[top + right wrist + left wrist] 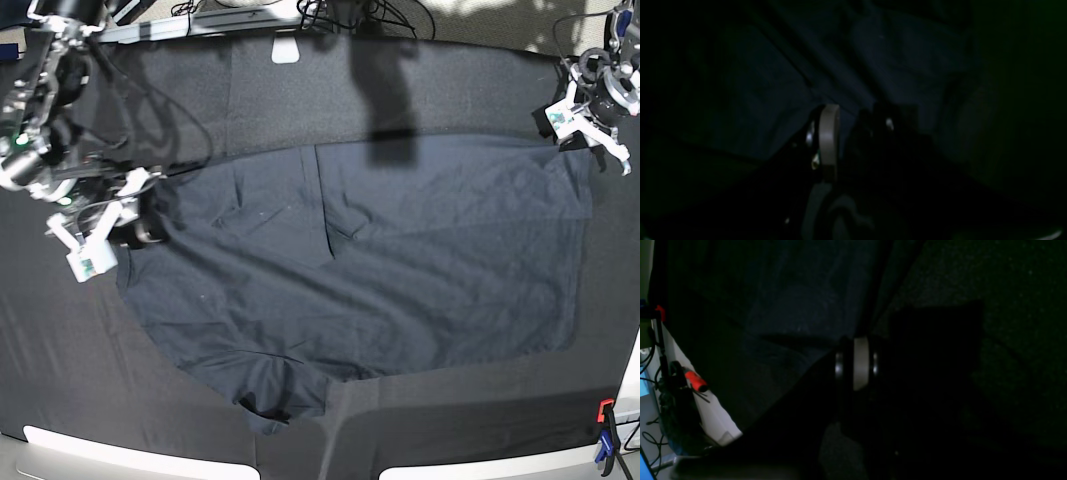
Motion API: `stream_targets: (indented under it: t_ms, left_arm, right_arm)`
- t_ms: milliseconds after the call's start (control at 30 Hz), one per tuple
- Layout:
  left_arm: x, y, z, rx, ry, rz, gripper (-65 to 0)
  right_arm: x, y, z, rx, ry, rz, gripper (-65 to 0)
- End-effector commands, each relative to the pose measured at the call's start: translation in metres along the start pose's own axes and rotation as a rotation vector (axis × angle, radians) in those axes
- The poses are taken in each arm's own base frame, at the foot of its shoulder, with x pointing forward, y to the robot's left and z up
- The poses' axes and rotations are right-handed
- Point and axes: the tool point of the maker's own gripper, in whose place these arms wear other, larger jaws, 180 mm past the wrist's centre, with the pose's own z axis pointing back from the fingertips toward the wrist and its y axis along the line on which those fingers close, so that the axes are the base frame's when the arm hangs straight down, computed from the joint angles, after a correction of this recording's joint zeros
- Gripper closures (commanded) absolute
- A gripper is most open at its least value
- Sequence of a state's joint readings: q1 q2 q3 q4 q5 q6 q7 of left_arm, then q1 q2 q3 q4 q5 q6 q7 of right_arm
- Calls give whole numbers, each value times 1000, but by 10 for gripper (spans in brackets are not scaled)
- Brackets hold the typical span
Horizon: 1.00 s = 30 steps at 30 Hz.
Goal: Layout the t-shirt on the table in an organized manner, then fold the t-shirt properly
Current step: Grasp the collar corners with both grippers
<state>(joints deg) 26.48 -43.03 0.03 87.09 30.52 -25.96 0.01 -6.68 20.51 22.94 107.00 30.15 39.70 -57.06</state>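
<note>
Lying spread, the t-shirt (380, 260) spans between both tools.

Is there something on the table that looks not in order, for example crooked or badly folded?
Yes. The t-shirt is not flat: a flap near its upper left is folded over, and a bunched part sticks out at the near edge. Its left outline curves unevenly beside the right gripper. Nothing looks torn or spilled on the table.

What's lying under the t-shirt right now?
The black cloth of the table shows all around the t-shirt, so it lies on that. Anything beneath the shirt itself is covered and cannot be seen.
</note>
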Motion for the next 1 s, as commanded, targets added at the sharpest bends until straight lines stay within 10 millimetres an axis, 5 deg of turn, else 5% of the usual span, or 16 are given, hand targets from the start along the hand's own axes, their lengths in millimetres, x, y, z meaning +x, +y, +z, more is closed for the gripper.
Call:
stream_targets:
  t_ms: [0,333,733,900,967]
  left_arm:
    - [-11,5,3,2,43,-32,0]
    - [-11,5,3,2,43,-31,0]
    - [-11,5,3,2,44,-31,0]
    - [-11,5,3,2,44,-31,0]
    - [-11,5,3,2,44,-31,0]
  right_arm:
    - [12,-6,9,-2,-19,38,-165]
    - [-15,7,43,74,130,219,-164]
    - [-61,35,7,28,289,740,-114]
    - [-81,13,-3,-63,368,774,-117]
    - [-91,3,-8,-67,390,772,-164]
